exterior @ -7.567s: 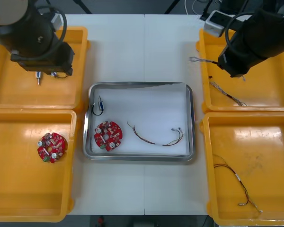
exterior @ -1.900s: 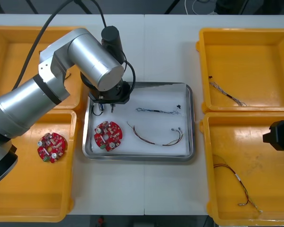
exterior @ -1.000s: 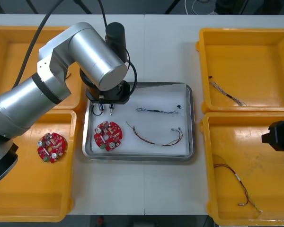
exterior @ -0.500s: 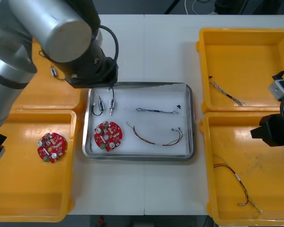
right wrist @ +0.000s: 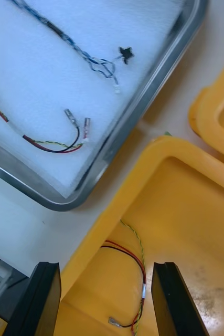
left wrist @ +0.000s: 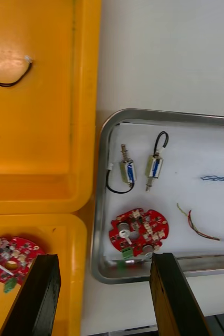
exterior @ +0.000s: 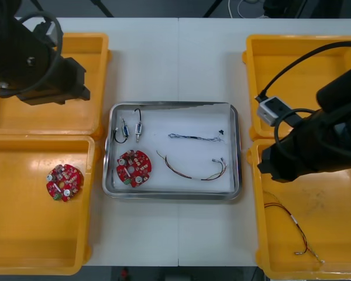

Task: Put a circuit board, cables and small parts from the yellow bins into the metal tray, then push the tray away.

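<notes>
Hovering above the counter (exterior: 178,58), my right fingers (right wrist: 167,299) stand apart over a yellow bin (right wrist: 195,226), its red and yellow cable (right wrist: 135,262) between them. My left fingers (left wrist: 41,294), also apart, face the metal tray (left wrist: 98,210), which holds a red circuit board (left wrist: 139,232), a twisted blue and white cable (left wrist: 219,178) and two small metal parts (left wrist: 155,167).

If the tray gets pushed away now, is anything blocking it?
Nothing visible: the table beyond the metal tray is bare, with yellow bins at each side; the left gripper hangs over the far left bin, the right gripper over the near right bin.
</notes>
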